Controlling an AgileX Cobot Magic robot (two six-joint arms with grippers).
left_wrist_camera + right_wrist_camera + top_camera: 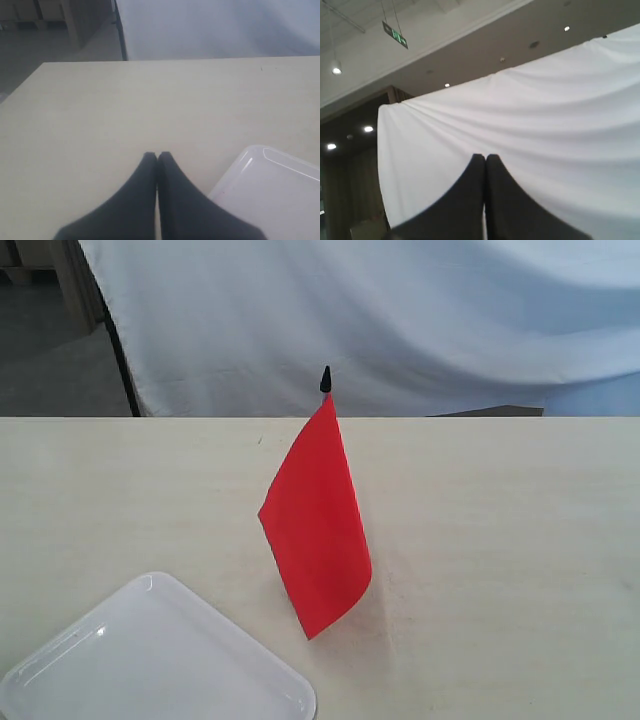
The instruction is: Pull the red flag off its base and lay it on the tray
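The red flag (317,520) stands upright in the middle of the pale table, its black pointed tip (325,379) at the top. Its cloth hangs down and hides the stick and the base. The white tray (150,665) lies at the front left of the table; one corner of the tray (272,192) also shows in the left wrist view. My left gripper (157,156) is shut and empty, well above the bare table beside the tray. My right gripper (485,157) is shut and empty, pointing up at the white cloth. Neither gripper shows in the exterior view.
A white cloth backdrop (380,320) hangs behind the table's far edge (150,417). A dark pole (120,350) stands at the back left. Bare tabletop (520,540) lies to the right of the flag.
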